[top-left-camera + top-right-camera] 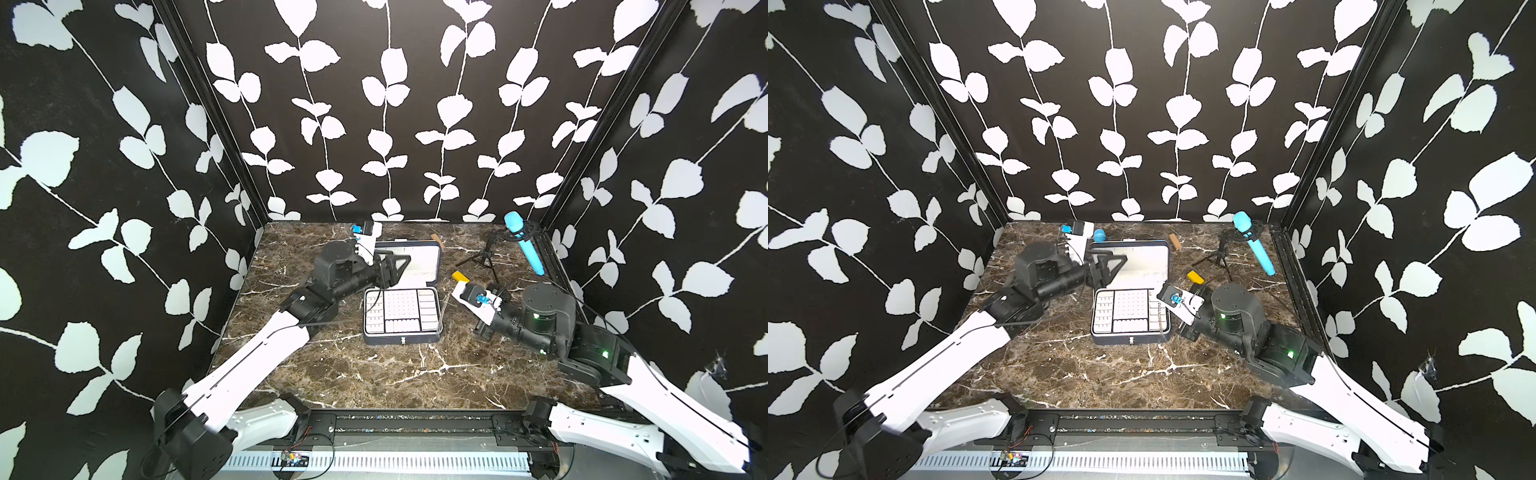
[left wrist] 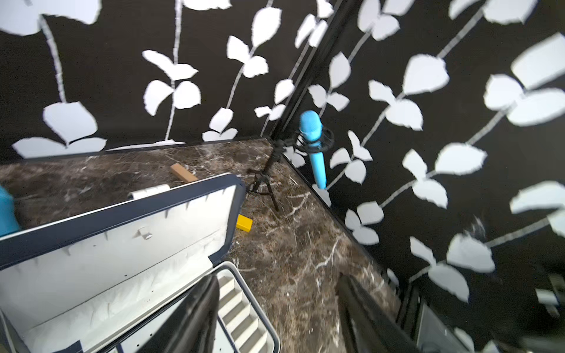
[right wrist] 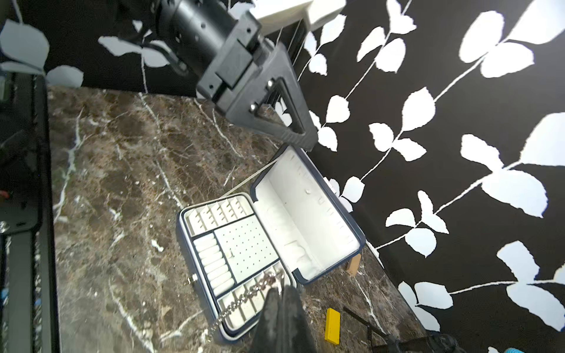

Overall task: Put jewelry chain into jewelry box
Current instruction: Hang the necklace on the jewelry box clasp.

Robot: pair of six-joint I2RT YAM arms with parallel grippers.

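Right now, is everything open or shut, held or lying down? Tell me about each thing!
jewelry box: open, lid standing up.
jewelry chain: pinched by the right fingers, trailing across the box's edge compartments.
right fingers: shut on the jewelry chain.
left fingers: open, holding nothing.
blue microphone: tilted in its tripod stand.
yellow block: lying flat.

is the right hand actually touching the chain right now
Touching. In the right wrist view the right hand is shut on one end of the jewelry chain, which runs out from between its fingertips.
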